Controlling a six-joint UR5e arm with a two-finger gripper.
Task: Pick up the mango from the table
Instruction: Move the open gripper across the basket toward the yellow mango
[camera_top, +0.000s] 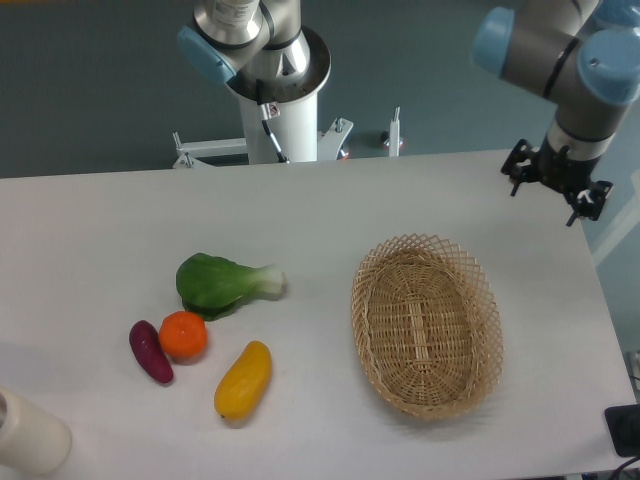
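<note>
My tool (551, 184) hung over the far right corner of the bench (330, 215), beyond the rim of the wicker basket (426, 325). Its dark fingers appeared spread with nothing between them, so I recorded it as open and empty.

The mango (243, 380) lay on the bench near the front edge, left of centre and well apart from my tool, with the basket between the two. It rested on its side, its long axis running diagonally from lower left to upper right. Just beside it to the upper left sat a round orange fruit (183, 335), with a small dark purple eggplant (150, 351) touching or nearly touching that fruit on its left. A leafy green vegetable (220, 283) lay behind them. A pale cylindrical object (28, 433) stood at the front left corner. The mango itself stood clear of all of these.

In my judgement the mango would be fairly light, firm rather than soft, and its smooth rounded skin could slip under a narrow pinch. I assessed the best hold as across the short width at the thickest middle part, fingers turned square to the long axis, closing gently to avoid rolling it or squeezing it out toward either tapered end.
</note>
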